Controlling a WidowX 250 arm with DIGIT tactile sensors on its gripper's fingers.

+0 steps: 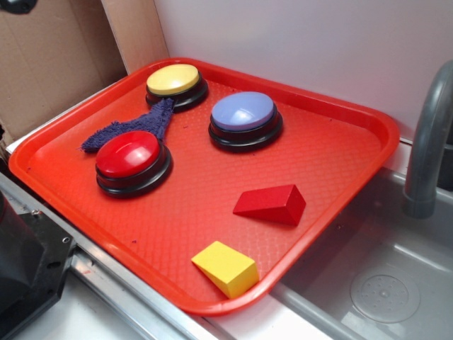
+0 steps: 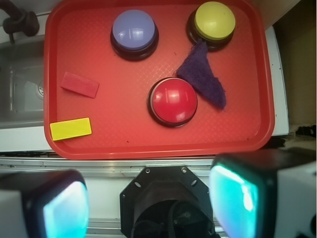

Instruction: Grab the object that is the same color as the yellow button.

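On the red tray [image 2: 257, 99], your yellow block [image 2: 71, 129] sits in a near corner, just beside the rim and near the red wedge [image 2: 79, 84]. Your tool [image 2: 148, 203] hangs wide apart, empty; that rim could block one finger.

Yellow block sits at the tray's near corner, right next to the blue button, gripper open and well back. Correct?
Not quite. The yellow block lies next to the red wedge block, not the blue button, as the exterior view shows. It is at the tray's corner, gripper open.
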